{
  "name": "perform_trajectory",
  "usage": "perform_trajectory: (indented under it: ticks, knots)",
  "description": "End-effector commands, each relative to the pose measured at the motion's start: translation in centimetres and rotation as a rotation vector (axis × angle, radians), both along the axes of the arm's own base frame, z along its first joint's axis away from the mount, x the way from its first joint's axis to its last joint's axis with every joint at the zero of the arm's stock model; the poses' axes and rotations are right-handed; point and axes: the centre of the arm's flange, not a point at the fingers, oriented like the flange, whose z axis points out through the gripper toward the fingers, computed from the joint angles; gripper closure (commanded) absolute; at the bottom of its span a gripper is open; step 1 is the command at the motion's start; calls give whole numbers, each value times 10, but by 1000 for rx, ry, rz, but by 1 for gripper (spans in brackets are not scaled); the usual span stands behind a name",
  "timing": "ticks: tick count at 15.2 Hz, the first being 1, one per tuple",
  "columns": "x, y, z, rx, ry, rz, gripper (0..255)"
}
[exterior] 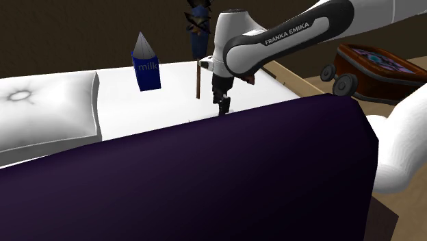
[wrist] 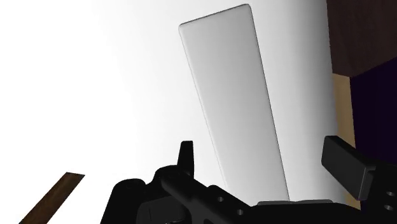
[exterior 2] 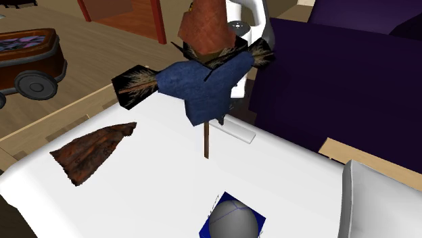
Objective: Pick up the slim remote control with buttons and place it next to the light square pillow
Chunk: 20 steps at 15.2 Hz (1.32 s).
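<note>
Reaches down to the white surface (exterior: pixel 164 96) with the all-black gripper (exterior: pixel 223 108), tip low and, in the shoulder view, just above the top edge of a dark purple backrest (exterior: pixel 205 178). Holds the two fingers (wrist: pixel 186 156) spread wide in the wrist view, one on either side of the near end of the slim pale grey remote (wrist: pixel 232 95), with a gap at each side, so straddling it without clasping it. Shows the remote lying flat on the white surface, long, narrow and plain-faced, running away from the gripper. Places it, in the second exterior view, at five o'clock of a blue-shirted scarecrow doll (exterior 2: pixel 203 84), just beside the foot of the doll's brown pole (exterior 2: pixel 205 142) at about two o'clock of that foot, and near the purple backrest. Sets the light square pillow (exterior: pixel 48 109) at nine o'clock of the gripper in the shoulder view, well apart from it, with an upright blue milk carton (exterior: pixel 146 65) at ten o'clock between the two. Shows a ragged brown cloth (exterior 2: pixel 91 152) flat on the surface at eight o'clock of the doll, and a dark wheeled cart (exterior: pixel 369 68) beyond the surface's edge, between two and three o'clock of the gripper
</note>
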Motion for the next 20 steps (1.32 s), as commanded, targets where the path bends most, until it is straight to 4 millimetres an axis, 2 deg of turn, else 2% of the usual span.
perform_trajectory:
  ticks: [1,8,16,17,20]
  knots:
    - [5,12,-11,9,-6,59,0]
    - [4,12,-51,9,-6,59,0]
    - [4,12,-51,9,-6,59,0]
    - [4,12,-51,9,-6,59,255]
    - [4,12,-51,9,-6,59,255]
